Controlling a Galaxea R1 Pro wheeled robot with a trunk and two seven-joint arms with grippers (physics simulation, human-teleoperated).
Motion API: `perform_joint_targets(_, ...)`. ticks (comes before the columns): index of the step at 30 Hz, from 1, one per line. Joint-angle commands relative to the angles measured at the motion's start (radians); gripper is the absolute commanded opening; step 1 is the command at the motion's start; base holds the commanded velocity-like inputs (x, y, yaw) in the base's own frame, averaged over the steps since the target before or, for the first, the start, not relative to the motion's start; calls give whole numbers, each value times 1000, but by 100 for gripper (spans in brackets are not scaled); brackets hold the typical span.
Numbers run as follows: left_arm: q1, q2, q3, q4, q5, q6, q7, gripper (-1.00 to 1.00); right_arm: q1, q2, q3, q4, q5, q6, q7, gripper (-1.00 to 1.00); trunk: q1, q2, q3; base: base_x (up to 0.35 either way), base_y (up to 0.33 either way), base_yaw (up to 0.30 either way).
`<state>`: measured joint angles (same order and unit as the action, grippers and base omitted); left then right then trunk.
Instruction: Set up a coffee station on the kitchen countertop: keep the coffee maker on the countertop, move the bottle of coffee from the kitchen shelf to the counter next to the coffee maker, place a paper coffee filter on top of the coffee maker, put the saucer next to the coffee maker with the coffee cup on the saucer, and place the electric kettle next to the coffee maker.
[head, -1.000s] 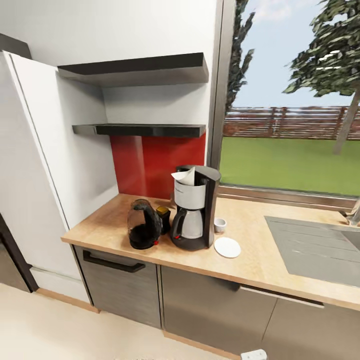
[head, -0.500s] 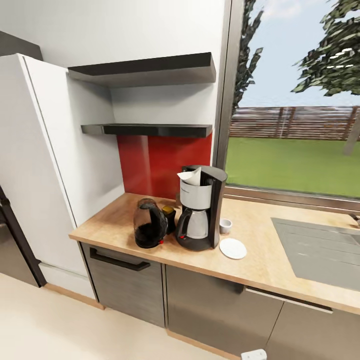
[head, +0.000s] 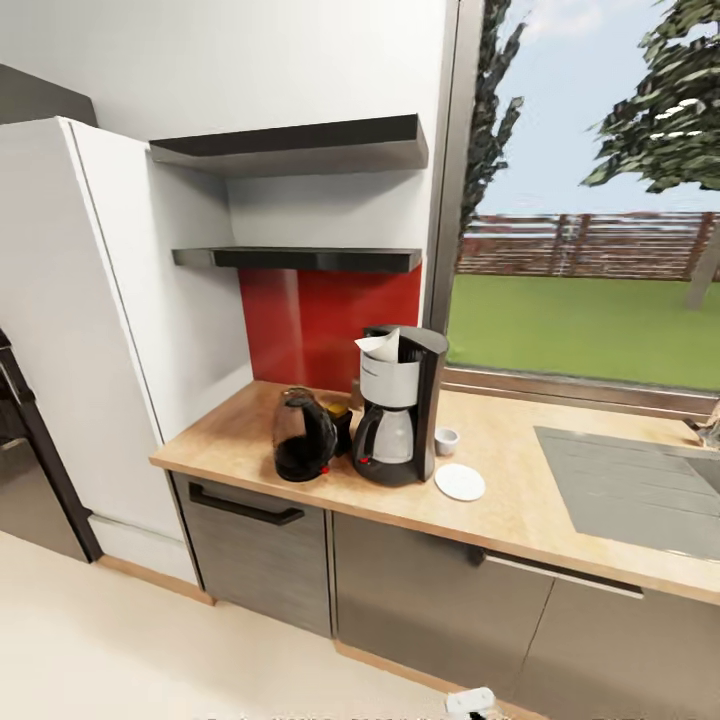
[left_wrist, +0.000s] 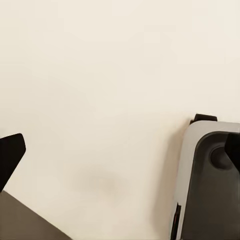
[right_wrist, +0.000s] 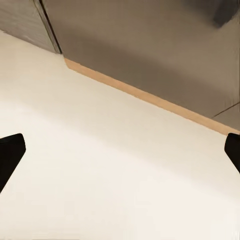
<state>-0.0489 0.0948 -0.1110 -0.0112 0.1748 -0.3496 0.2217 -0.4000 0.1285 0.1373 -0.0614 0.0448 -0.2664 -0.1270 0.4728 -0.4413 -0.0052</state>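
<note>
coffee cup (head: 446, 440) on counter (head: 520, 500), at 11 o'clock of saucer (head: 460, 482), not on it | both end effectors spread apart, empty | risk: reaching could topple cup

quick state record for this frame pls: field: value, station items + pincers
coffee maker: upright on kitchen countertop
paper coffee filter: on top of coffee maker
electric kettle: on counter, beside the maker toward the fridge side
bottle of coffee: on counter behind kettle, partly hidden
coffee cup: on bare counter beside maker, not on saucer
saucer: on counter in front of cup, nothing on it
kitchen shelf: nothing seen on it
left pincer: open, over floor
right pincer: open, over floor near cabinet base
</note>
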Motion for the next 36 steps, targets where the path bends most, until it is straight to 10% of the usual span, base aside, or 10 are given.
perform_joint_targets(1, 0, -3, -9, 1, 8, -3, 2, 100, 0, 4, 5, -32, 4, -2, -8, 100, 0, -1, -1, -40, 0, 0)
perform_joint_targets(17, 0, 1, -14, 5, 5, 0, -3, 100, -22, 6, -9, -730, -10, 17, -20, 100, 0, -1, -1, -5, 0, 0)
perform_joint_targets(24, -1, 2, -12, 3, 4, 0, -7, 100, -148, -11, -39, -768, -20, 177, -91, 100, 0, -1, -1, 0, 0, 0)
perform_joint_targets(29, -1, 2, -14, 3, 3, -3, -8, 100, -289, -23, -141, -778, -20, 511, -118, 100, 0, -1, -1, 0, 0, 0)
perform_joint_targets(36, 0, 3, -13, 5, 5, -1, -10, 100, -346, -71, -177, -779, -19, 604, -172, 100, 0, -1, -1, 2, 0, 0)
